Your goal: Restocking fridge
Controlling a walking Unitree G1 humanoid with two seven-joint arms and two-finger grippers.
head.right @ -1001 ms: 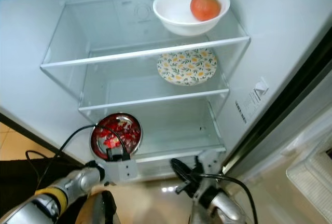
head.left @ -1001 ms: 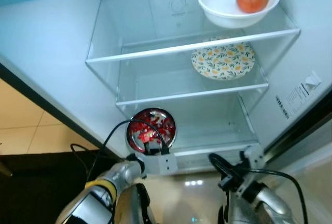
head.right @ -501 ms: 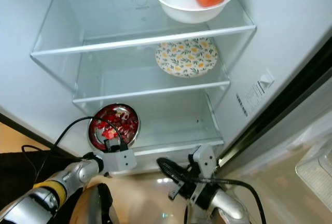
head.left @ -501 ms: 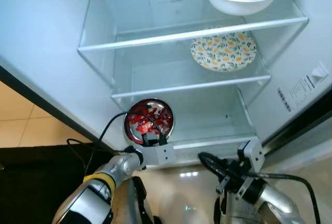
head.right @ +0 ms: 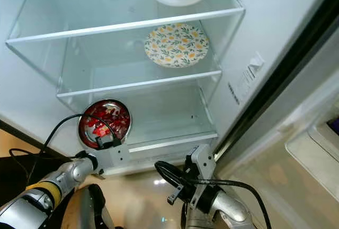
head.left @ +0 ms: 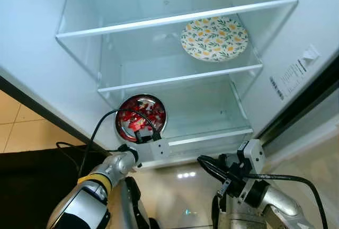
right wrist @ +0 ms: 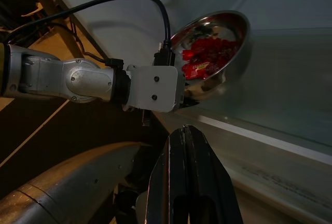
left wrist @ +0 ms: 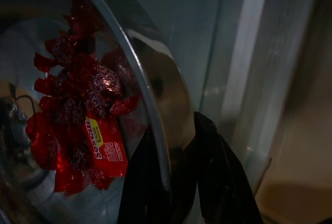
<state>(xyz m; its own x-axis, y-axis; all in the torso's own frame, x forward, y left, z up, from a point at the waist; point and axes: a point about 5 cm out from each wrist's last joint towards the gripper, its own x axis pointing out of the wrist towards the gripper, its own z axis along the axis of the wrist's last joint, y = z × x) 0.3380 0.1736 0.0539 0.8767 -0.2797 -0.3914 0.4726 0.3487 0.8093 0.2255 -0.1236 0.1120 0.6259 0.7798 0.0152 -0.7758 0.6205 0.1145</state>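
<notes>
Open fridge [head.left: 42, 64], glass shelves: a shiny steel bowl [head.left: 141, 118] of red-wrapped candies [left wrist: 83, 125] sat at the lowest shelf's front-left corner. The left gripper [left wrist: 179, 182] was clamped on its near rim, one finger inside, one outside; right gripper [right wrist: 189, 182] hung pressed together below. Vs. 1 s ago, bowl and grip looked unchanged; only the camera had dipped.

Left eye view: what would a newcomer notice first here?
A steel bowl of red sweets at the left of the fridge's lowest shelf, its rim pinched by the left claw. Above it, a flowered plate lies on the middle shelf; the right claw hangs shut below.
</notes>
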